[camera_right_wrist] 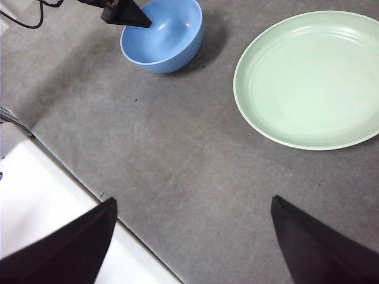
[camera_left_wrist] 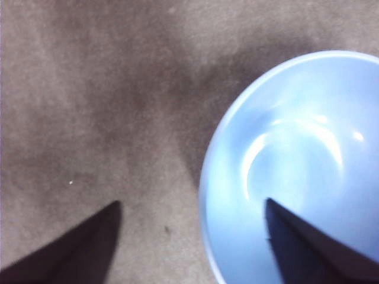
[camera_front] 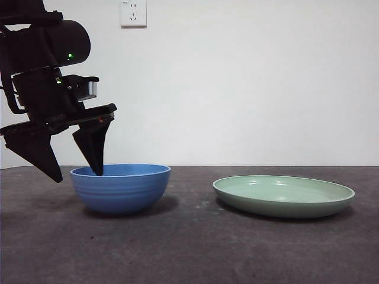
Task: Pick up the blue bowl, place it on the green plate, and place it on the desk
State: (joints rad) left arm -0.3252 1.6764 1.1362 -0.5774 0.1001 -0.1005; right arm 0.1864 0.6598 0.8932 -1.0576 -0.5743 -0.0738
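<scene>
The blue bowl [camera_front: 120,187] sat upright on the counter [camera_front: 189,248], one of two dishes there; the other was a single green plate [camera_front: 283,196] lying flat at the bowl's 3 o'clock in the front view, well apart from it, with bare counter between them. There were one bowl, one plate and two grippers in all.

The left gripper [camera_front: 74,160] hung over the bowl's 9 o'clock edge in the front view. Its fingers [camera_left_wrist: 308,248] were spread wide and straddled the rim: one tip was down inside the bowl, the other outside over bare counter, and the wall between them was not pinched.

The right gripper [camera_right_wrist: 192,239] hovered high and away from both dishes, with its fingers wide apart and nothing between them. From its wrist view the bowl lay at about 11 o'clock and the plate at about 2 o'clock.
</scene>
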